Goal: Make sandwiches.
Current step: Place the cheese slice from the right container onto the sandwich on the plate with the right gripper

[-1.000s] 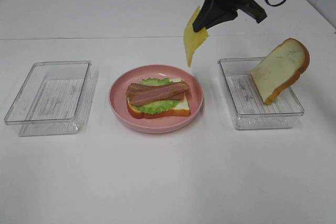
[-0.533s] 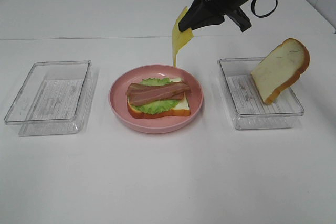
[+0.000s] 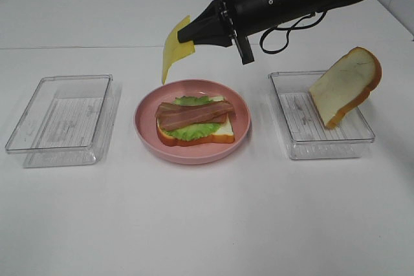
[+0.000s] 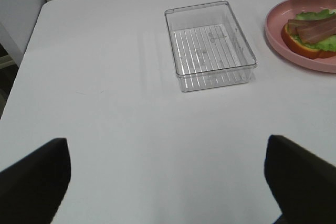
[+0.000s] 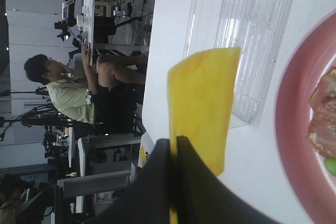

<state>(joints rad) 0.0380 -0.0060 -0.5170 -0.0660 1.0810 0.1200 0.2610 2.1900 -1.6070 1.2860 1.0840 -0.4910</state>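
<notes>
The sandwich looks about half built to me. On the pink plate [image 3: 145, 135] lies one bread slice [image 3: 221, 134] with ruffled lettuce [image 3: 187, 131] on it and the meat strips [image 3: 194, 115] laid across the top. No cheese is on the stack and no lid of bread yet. The cheese slice [image 3: 173, 50] is in the air, hanging limp above and just beyond the plate's far rim on the left arm's side, touching nothing below it. The right gripper [image 3: 191, 33] has reached across above the plate, its jaws pinched tight together on one edge of the cheese, and the rest of the slice dangles free. The second bread slice [image 3: 346, 85] leans tilted against the far wall of the clear tray [image 3: 304, 148] on the right arm's side of the plate, untouched. The other clear tray [image 3: 59, 124], on the opposite side of the plate, has nothing in it. The left gripper [image 4: 168, 182] hangs over bare table [image 4: 105, 129], well away from the plate, with its jaws spread wide and nothing between them. As I judge it, the cheese has to go down on the meat, and then the leaning slice has to close the sandwich.
</notes>
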